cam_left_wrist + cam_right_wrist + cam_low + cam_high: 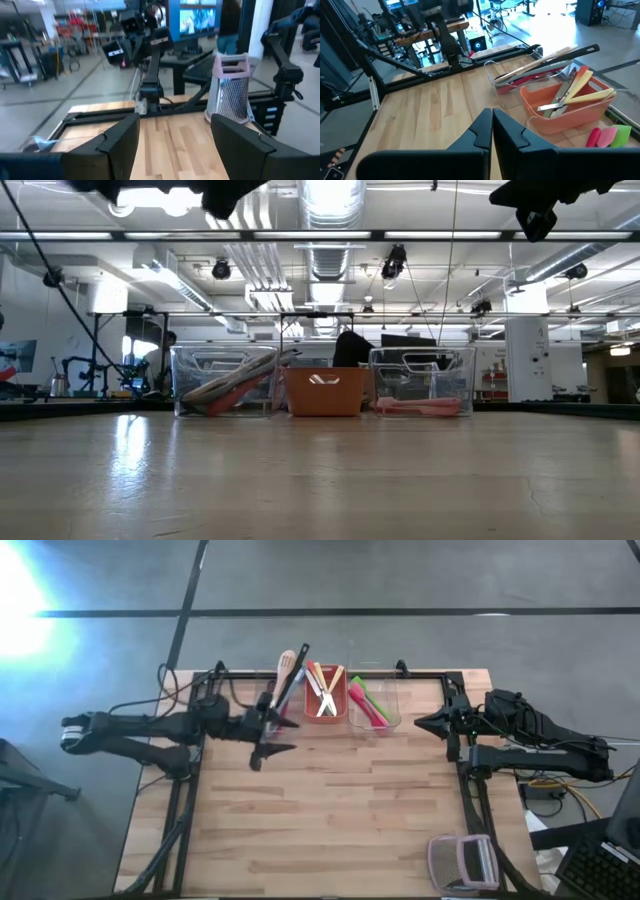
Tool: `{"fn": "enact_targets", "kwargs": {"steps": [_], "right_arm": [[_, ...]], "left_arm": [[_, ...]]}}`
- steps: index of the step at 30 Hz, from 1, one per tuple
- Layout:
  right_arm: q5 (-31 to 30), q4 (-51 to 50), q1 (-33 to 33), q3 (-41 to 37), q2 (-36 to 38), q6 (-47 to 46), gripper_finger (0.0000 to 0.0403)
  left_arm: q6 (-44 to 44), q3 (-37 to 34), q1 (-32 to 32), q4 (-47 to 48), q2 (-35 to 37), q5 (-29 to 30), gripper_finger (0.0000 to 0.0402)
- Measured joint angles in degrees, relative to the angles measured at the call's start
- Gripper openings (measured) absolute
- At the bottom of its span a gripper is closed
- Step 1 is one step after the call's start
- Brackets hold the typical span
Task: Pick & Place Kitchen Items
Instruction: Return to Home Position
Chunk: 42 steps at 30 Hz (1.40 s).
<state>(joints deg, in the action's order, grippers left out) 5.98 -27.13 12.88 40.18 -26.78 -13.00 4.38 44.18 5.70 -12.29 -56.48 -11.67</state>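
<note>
Landmark: red bin [326, 718], the middle one of the row at the table's far edge; it holds pale wooden sticks [334, 680] and a metal utensil [560, 98].
Large utensils: in the left clear bin [180, 380], just beside the red bin on its left. The wooden spoon [286, 664] and black spatula [299, 662] lean out over the far rim.
Long axis: the handles run near to far, tips tilted toward the far edge.
Pink spatula [376, 713], green spatula [359, 687]: in the right clear bin [393, 690], just right of the red bin.
Left gripper [268, 748]: left of the red bin and nearer the table's middle, just beside the left clear bin; fingers spread wide, holding nothing.
Right gripper [420, 723]: right of the red bin, past the right clear bin; fingers pressed together, empty.
Nearer arm: the left one is closer to the leaning handles, which point away from it.
Loose items: none shows on the bare wood. A box grater [462, 862] stands well apart from the red bin, at the near right.
Judgement: sorting looks finished. A retreat to rest should clear the handles.
</note>
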Motion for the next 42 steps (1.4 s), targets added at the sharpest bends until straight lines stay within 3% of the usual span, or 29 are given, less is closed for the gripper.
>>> {"fn": "enact_targets", "kwargs": {"steps": [8, 16, 22, 30, 42], "right_arm": [[0.02, 0.0, 0.0, 0.0, 0.02, 0.07, 0.0008], [0.0, 0.0, 0.0, 0.0, 0.0, 0.09, 0.0008], [0.01, 0.0, 0.0, 0.0, 0.01, 0.07, 0.0008], [0.0, 0.0, 0.0, 0.0, 0.02, 0.07, 0.0008], [0.01, -0.02, 0.0, 0.0, -0.04, 0.07, 0.0008]], "left_arm": [[-2.85, -24.14, -1.26, -17.04, 13.38, -0.21, 0.0247], [-2.29, -37.62, -3.09, -17.36, 27.31, -0.23, 0.0247], [-2.2, -42.97, -3.09, -10.97, 38.42, -0.23, 0.0247], [-2.2, -43.66, -3.09, 8.08, 53.11, 0.26, 0.0247], [-4.55, -43.71, -3.14, 9.54, 54.9, 0.42, 0.0247]]}}
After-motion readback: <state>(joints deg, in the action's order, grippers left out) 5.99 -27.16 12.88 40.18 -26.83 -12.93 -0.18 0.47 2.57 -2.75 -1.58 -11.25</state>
